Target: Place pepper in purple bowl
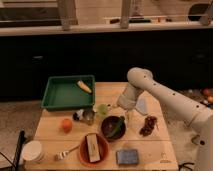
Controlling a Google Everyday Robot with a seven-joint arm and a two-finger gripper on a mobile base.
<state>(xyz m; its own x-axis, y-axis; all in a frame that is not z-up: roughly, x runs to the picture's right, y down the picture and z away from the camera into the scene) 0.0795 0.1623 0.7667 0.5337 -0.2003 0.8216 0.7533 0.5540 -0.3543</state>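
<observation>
Above purple bowl [113,129], downturned tool [126,111]

A white robot arm enters from the lower right edge and rises diagonally up and left to a rounded elbow joint near the centre; from that joint the forearm bends down and slightly left, ending in the claw [126,113]; the claw points downward, low over the middle of the surface.
</observation>
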